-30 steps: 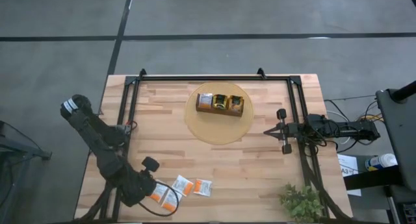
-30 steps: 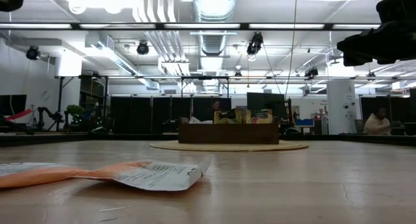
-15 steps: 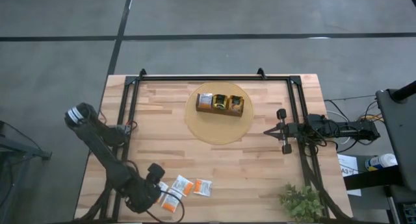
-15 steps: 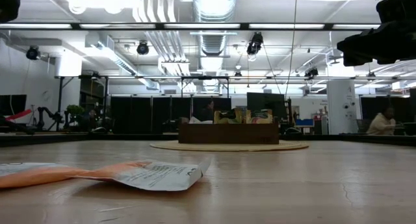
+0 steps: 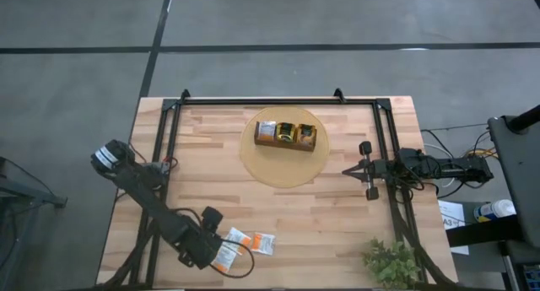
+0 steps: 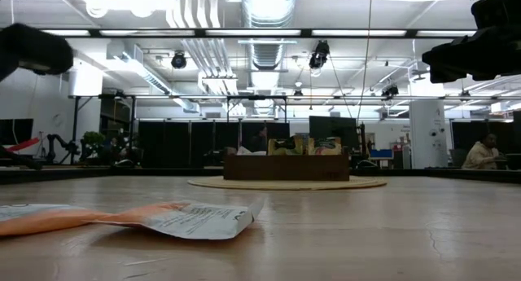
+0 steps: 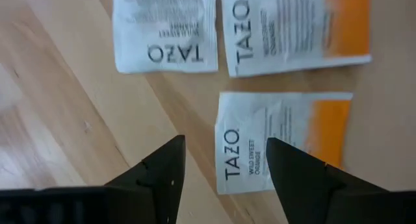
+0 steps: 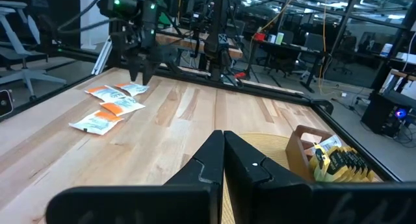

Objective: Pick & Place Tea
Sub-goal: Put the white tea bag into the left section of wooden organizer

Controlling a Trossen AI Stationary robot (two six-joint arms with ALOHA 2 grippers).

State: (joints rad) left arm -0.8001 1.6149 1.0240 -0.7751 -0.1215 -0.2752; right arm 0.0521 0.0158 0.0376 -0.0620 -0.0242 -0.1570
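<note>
Four white-and-orange tea packets lie flat on the table near its front left. They also show in the high view and the low view. My left gripper is open and points down above them, one finger on either side of the nearest packet's white end, touching nothing. It also shows in the high view. My right gripper is shut and empty, held above the table's right side. More packets stand in the wooden tray.
The brown three-compartment tray stands on a round tan mat at the table's far middle. A small green plant stands at the front right corner. Bare wood lies between the mat and the packets. People show in the room behind.
My left gripper has moved toward the table's right edge along the front and now stands over the loose packets. The packets have not moved.
</note>
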